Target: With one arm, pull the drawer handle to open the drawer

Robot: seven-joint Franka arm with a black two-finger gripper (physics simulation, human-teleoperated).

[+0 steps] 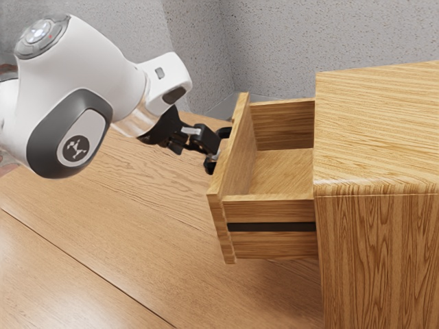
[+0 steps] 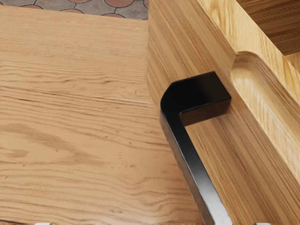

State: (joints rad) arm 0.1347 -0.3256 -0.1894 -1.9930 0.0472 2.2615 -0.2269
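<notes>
Black drawer handle [image 2: 180,140] sits unpinched between the spread fingers of the gripper [image 1: 209,147]; beyond them the drawer [image 1: 278,171] stands pulled out of its wooden cabinet [image 1: 377,205]

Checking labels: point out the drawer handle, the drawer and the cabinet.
drawer handle [image 2: 199,96]: wrist view, on its black bent corner.
drawer [image 1: 236,161]: exterior view, on the front panel's inner face.
cabinet [image 1: 377,260]: exterior view, on its near side.
</notes>
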